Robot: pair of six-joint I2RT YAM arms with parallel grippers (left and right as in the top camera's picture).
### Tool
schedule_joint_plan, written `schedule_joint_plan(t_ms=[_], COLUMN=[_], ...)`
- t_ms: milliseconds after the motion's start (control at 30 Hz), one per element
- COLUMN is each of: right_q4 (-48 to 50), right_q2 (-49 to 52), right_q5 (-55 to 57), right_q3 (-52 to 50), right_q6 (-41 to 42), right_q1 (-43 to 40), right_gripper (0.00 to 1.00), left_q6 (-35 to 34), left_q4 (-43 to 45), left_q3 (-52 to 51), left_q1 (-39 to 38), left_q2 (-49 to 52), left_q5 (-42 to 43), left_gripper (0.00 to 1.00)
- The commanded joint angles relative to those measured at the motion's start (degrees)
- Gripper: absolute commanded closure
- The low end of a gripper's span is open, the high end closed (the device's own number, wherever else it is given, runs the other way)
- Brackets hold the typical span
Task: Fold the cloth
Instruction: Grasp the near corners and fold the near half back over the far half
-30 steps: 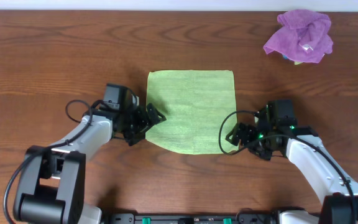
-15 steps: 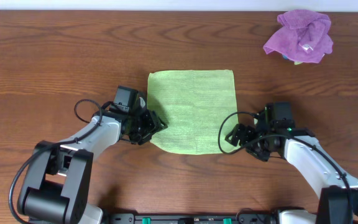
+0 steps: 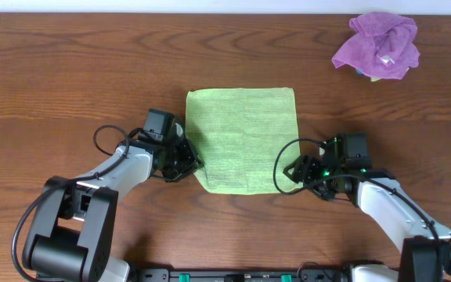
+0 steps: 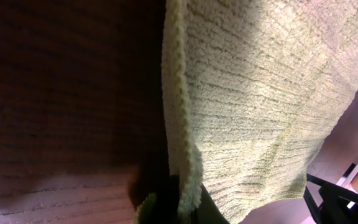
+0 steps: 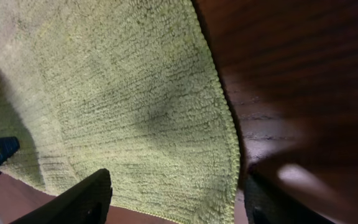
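A light green cloth (image 3: 245, 137) lies flat in the middle of the wooden table. My left gripper (image 3: 192, 161) is at its near left corner and shut on the cloth. In the left wrist view the cloth's hemmed edge (image 4: 178, 118) runs down into the closed left gripper (image 4: 180, 211) and is pinched there. My right gripper (image 3: 295, 171) is at the near right corner and open. In the right wrist view the right gripper (image 5: 176, 202) has one dark finger (image 5: 73, 200) over the cloth (image 5: 117, 93) and the other on the wood beyond the hem, so the corner lies between them.
A crumpled purple cloth (image 3: 378, 45) with something pale under it sits at the far right corner of the table. Bare wood (image 3: 69, 70) surrounds the green cloth. Cables loop beside both wrists.
The left gripper moved onto the cloth's near left corner and closed on it, drawing that corner slightly inward. The right gripper's jaws narrowed a little around the near right corner.
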Motion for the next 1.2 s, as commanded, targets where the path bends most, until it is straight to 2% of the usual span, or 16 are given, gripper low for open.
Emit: schedule_joint_plan(t_ms=[0, 133, 333, 433, 600, 667, 767, 1000, 1167], right_q4=[0.63, 4.04, 6.34, 7.87, 11.06, 11.23, 10.99, 10.84, 9.11], right_q2=[1.7, 1.7, 2.58, 4.46, 8.63, 9.53, 9.73, 9.7, 8.13], right_q5=[2.51, 2.49, 2.51, 2.05, 1.42, 1.42, 1.42, -2.03, -3.52], right_q3=[-3.56, -5.53, -7.39, -7.39, -7.37, -7.37, -7.37, -7.37, -7.37], right_q6=[1.36, 2.93, 3.28, 3.28, 3.3, 3.3, 3.04, 2.6, 2.27], right_q1=[-0.02, -0.02, -0.02, 0.0, 0.7, 0.85, 0.85, 0.83, 0.83], right_gripper=[0.33, 0.39, 0.52, 0.54, 0.65, 0.75, 0.99, 0.99, 0.99], left_q6=[0.44, 0.44, 0.68, 1.11, 2.43, 3.37, 4.57, 6.64, 10.47], left_q4=[-0.2, -0.22, -0.5, -0.68, -2.19, -3.08, -4.31, -4.96, -9.07], left_q3=[-0.61, -0.61, -0.61, -0.61, -0.61, -0.61, -0.61, -0.61, -0.61], left_q1=[-0.2, -0.2, -0.2, -0.2, -0.2, -0.17, -0.17, -0.17, -0.15], left_q2=[0.46, 0.46, 0.46, 0.46, 0.46, 0.46, 0.46, 0.44, 0.31], left_q5=[-0.59, -0.59, -0.59, -0.59, -0.61, -0.61, -0.61, 0.94, 0.92], left_gripper=[0.94, 0.94, 0.94, 0.94, 0.94, 0.94, 0.94, 0.94, 0.94])
